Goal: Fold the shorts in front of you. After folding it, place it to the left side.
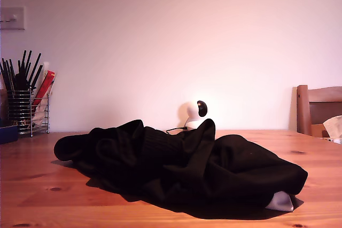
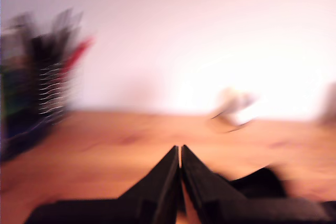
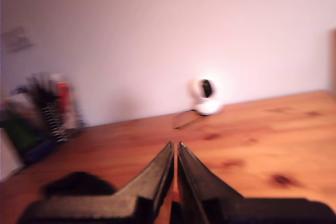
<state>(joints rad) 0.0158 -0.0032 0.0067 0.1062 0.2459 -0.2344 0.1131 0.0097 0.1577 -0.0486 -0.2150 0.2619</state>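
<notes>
My first gripper (image 2: 180, 153) and my second gripper (image 3: 175, 149) hover level, jaws closed, empty, above the table (image 1: 48, 185); the shorts (image 1: 181, 164) lie crumpled.

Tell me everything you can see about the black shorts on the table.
The shorts lie crumpled in an unfolded heap on the wooden table, spread across its middle. The fabric is black, soft and wrinkled, with a ribbed band near the top and a white patch at the exterior view's lower right. Neither gripper touches them.
</notes>
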